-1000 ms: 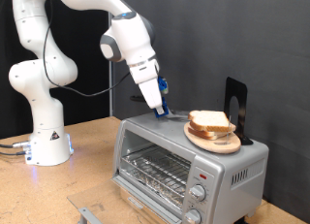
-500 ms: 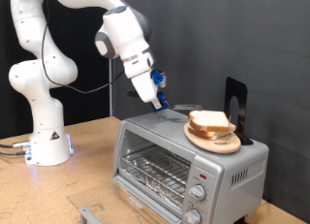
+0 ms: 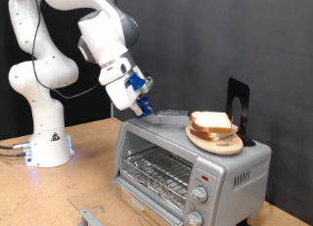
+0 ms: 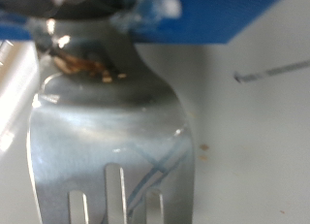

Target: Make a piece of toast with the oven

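My gripper [image 3: 143,103], with blue fingertips [image 4: 223,16], is shut on the handle of a slotted metal spatula [image 4: 107,117]. It holds the spatula above the top left corner of the silver oven [image 3: 230,165], as the exterior view shows it. The spatula [image 3: 166,113] points towards a stack of bread slices [image 3: 212,124] on a round wooden plate [image 3: 227,146] on the oven's top. The oven's wire rack [image 3: 156,172] shows at its front and its knobs [image 3: 199,194] are at the lower right.
A black upright stand [image 3: 238,109] is behind the plate on the oven. The robot's white base [image 3: 47,143] stands on the wooden table at the exterior view's left. The handle of the oven's open glass door shows at the front edge.
The gripper has moved towards the exterior view's left with the spatula, away from the bread stack, and its hand has tilted more. The bread and plate have not moved.
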Tool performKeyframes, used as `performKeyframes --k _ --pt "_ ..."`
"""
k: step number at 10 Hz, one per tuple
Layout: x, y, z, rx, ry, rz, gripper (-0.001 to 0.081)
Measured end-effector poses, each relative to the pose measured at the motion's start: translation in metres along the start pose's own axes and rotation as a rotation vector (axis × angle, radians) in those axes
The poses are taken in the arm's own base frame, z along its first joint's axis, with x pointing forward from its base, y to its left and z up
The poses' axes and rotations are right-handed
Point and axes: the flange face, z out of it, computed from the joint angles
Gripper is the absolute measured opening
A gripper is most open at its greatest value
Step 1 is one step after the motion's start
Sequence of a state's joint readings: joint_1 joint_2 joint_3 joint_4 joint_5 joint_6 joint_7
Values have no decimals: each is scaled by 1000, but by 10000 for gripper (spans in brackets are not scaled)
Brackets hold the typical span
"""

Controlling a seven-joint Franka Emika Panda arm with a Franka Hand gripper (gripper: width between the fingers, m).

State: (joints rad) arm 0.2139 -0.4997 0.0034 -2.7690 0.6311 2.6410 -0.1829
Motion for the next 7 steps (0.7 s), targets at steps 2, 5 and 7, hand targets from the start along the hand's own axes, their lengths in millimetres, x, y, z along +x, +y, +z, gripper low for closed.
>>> performKeyframes --k 2,5,7 --pt "2 15 -6 -1 13 32 397" --pt "10 34 -18 12 45 57 397" --pt "10 42 -25 30 41 48 397"
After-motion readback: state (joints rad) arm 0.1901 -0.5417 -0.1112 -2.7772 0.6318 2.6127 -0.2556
